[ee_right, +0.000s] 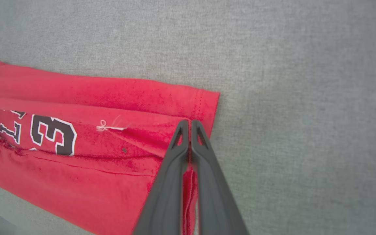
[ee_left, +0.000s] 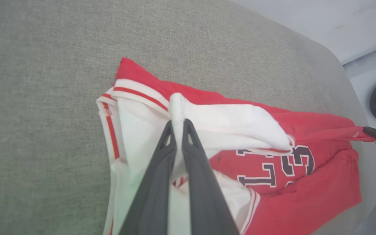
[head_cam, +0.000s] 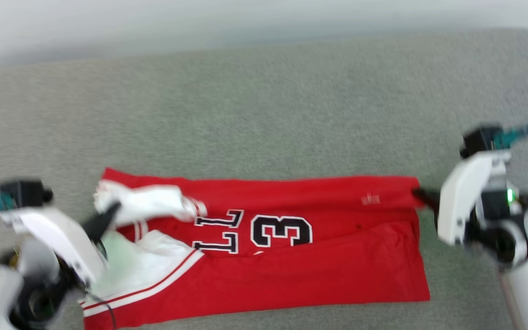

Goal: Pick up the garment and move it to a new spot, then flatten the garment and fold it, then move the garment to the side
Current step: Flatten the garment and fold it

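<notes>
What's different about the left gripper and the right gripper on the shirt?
The left gripper pinches a white sleeve; the right gripper pinches the red hem edge. The left gripper's cloth is bunched and folded over; the right gripper's cloth is drawn out into a point. They sit at opposite ends of the garment. Both are shut on it.

Bare lab-like room: grey fabric-covered table (head_cam: 264, 114)

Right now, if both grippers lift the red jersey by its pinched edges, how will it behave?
Probably floppy: the garment lies creased and folded over. It would likely sag between the left gripper and right gripper. Likely light: thin cloth.
</notes>
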Controlling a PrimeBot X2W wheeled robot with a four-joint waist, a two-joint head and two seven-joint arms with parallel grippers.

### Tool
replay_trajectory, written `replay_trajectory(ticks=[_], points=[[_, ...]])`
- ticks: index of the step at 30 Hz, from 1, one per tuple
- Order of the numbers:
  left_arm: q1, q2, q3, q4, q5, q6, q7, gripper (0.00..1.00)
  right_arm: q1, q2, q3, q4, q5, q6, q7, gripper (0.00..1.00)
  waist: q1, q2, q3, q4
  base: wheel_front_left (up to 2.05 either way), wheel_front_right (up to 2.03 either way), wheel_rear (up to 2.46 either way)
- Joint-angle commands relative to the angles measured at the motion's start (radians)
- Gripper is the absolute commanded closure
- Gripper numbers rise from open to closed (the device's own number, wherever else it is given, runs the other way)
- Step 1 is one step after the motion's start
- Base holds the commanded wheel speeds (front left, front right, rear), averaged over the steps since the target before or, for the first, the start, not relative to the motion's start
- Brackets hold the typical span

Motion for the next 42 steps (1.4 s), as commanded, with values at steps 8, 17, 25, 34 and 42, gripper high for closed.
replay_trajectory(ticks=[8,17,25,34,42], points=[[0.201,-0.029,-0.021,-0.055,-0.021,0.029,-0.046,1.00,0.213,0.030,-0.095,-0.029,-0.002,0.000,-0.045,1.00,0.0001,0.0000,-0.064,0.049,0.00,0.00,0.00],[0.278,-0.066,-0.055,-0.059,0.051,0.062,-0.138,0.00,0.319,0.060,-0.137,-0.061,0.003,0.000,-0.119,0.00,0.0001,0.0000,-0.096,0.044,0.00,0.00,0.00],[0.293,-0.093,-0.055,-0.138,0.190,0.132,-0.310,0.00,0.387,0.053,-0.231,-0.222,-0.019,0.000,-0.136,0.00,0.0001,0.0000,-0.150,0.047,0.00,0.00,0.00],[0.230,-0.145,-0.044,-0.179,0.347,0.219,-0.503,0.00,0.368,0.066,-0.340,-0.290,-0.079,0.000,0.041,0.00,0.0001,0.0000,-0.182,0.080,0.00,0.00,0.00],[0.184,-0.171,-0.030,-0.190,0.491,0.272,-0.571,0.00,0.327,0.105,-0.385,-0.228,-0.125,0.000,0.169,0.00,0.0001,0.0000,-0.133,0.155,0.00,0.00,0.00]])
